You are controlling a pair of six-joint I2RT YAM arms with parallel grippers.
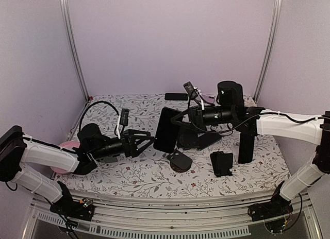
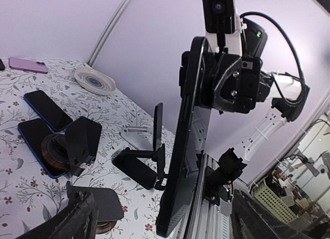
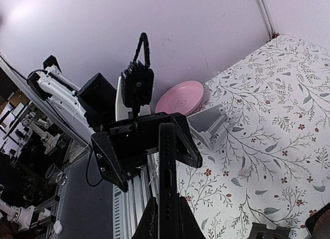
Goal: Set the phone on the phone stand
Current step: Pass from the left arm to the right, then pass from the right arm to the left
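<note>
The phone (image 1: 166, 130) hangs upright in the air over the middle of the flowered table (image 1: 154, 183), clear of every stand. The right gripper (image 1: 179, 122) reaches in from the right and pinches it by one edge, jaws pressed tight on the thin body. From the left, the left gripper (image 1: 148, 141) points at the phone with its fingers (image 2: 77, 221) spread wide. The right wrist view shows the phone's edge standing between those spread jaws, but I cannot tell whether they touch it. On the table just nearer than the phone sits a black phone stand (image 1: 179, 160) with nothing on it. A pink plate (image 1: 66, 145) lies at the far left, beside the left arm.
</note>
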